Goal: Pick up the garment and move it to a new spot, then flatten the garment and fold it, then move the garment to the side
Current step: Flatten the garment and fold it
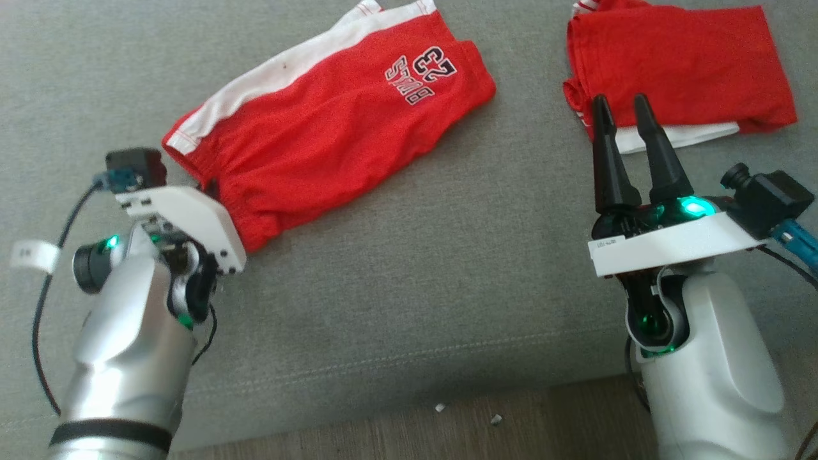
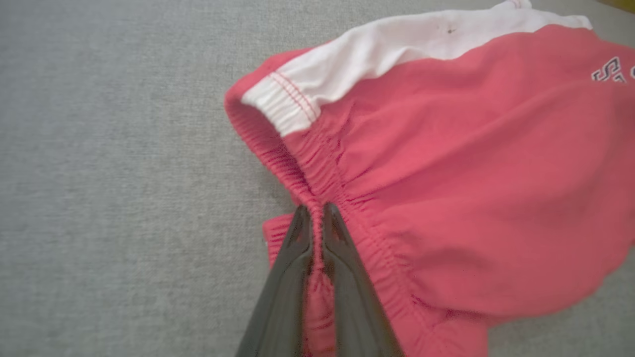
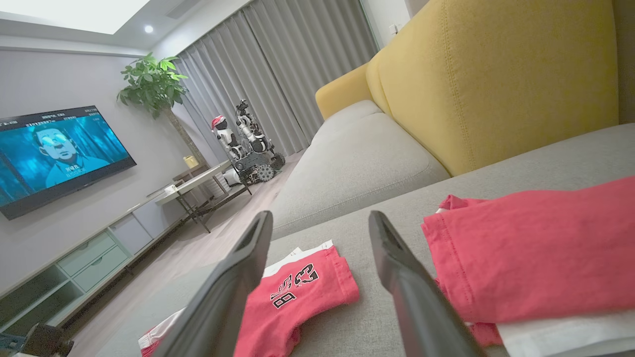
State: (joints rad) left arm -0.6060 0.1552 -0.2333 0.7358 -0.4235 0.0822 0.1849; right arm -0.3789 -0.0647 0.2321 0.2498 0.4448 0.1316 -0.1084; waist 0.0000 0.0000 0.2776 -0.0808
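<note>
Left gripper [image 2: 316, 210] tight on waistband [image 2: 325, 168] of red shorts [image 2: 471, 198].

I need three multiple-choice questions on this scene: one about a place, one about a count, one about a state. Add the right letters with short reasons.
1. Where does the left hand grip the red shorts? A. waistband B. leg hem C. printed number
2. How many red garments lie on the grey sofa? A. one B. two C. four
3. The right hand is: A. open, empty B. shut on cloth C. shut, empty
1 A: it pinches the gathered waistband. 2 B: the shorts and a folded red garment. 3 A: its jaws stand apart, nothing between.
</note>
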